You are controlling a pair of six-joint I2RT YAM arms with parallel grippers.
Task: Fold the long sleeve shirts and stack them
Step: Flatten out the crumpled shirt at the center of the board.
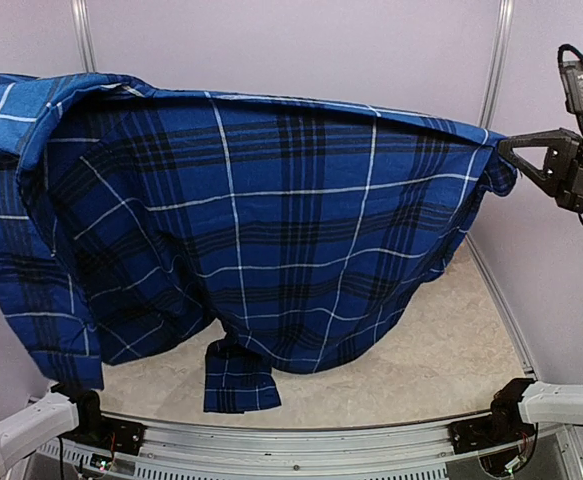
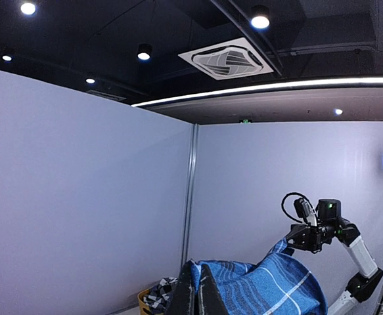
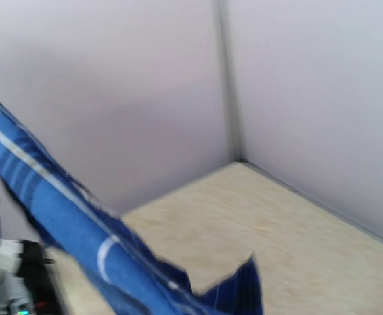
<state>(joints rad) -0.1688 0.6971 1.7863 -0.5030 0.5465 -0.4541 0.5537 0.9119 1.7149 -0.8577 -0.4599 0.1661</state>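
The royal blue plaid long sleeve shirt point(image 1: 261, 220) hangs spread wide in the air above the table, held up by both arms. One sleeve cuff point(image 1: 239, 378) dangles down to the tabletop. My right gripper point(image 1: 506, 150) is shut on the shirt's right edge, and it also shows in the left wrist view point(image 2: 291, 237). My left gripper point(image 2: 196, 275) is shut on a fold of the blue shirt point(image 2: 270, 289); in the top view it is out of frame. In the right wrist view blurred blue cloth point(image 3: 79, 230) shows, not the fingers. The black-and-white checked shirt point(image 2: 159, 293) lies bunched in a tub.
The yellow tub point(image 2: 142, 303) stands by the back wall corner. The pale wood-grain table point(image 1: 431, 370) is fenced by grey panel walls point(image 1: 291, 50). The arm bases sit at the near edge on the left point(image 1: 31, 425) and right point(image 1: 561, 400).
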